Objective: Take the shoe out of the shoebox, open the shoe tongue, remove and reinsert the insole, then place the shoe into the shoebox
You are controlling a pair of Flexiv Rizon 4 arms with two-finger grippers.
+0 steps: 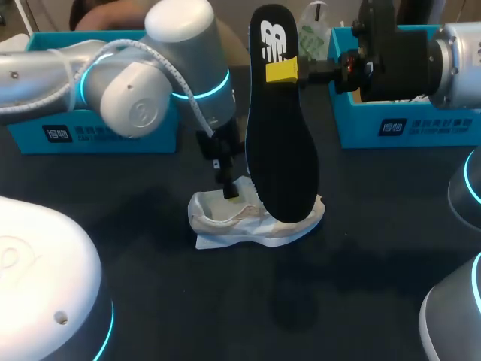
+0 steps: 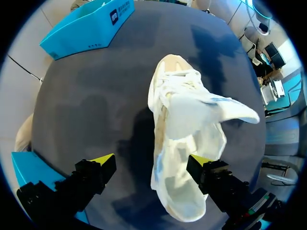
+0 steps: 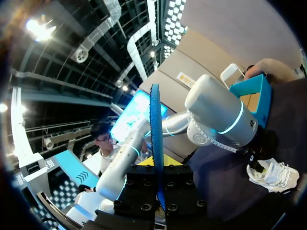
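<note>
A white shoe [image 1: 255,219] lies on the dark table, its tongue pulled up. Above it hangs the black insole [image 1: 282,143], upright, lower end near the shoe's opening. My right gripper [image 1: 284,70] is shut on the insole's upper part. In the right wrist view the insole [image 3: 156,139] shows edge-on between that gripper's [image 3: 154,162] fingers, with the shoe [image 3: 271,175] far below. My left gripper [image 1: 229,189] stands at the shoe's end. In the left wrist view it [image 2: 152,160] is open above the shoe [image 2: 187,143], one fingertip [image 2: 201,160] over the shoe, the other over bare table.
One blue shoebox [image 1: 98,135] stands at the back left, behind my left arm, and another blue box [image 1: 406,120] at the back right. The right box [image 2: 88,26] also shows ahead of the left gripper. White robot bases sit at the front corners.
</note>
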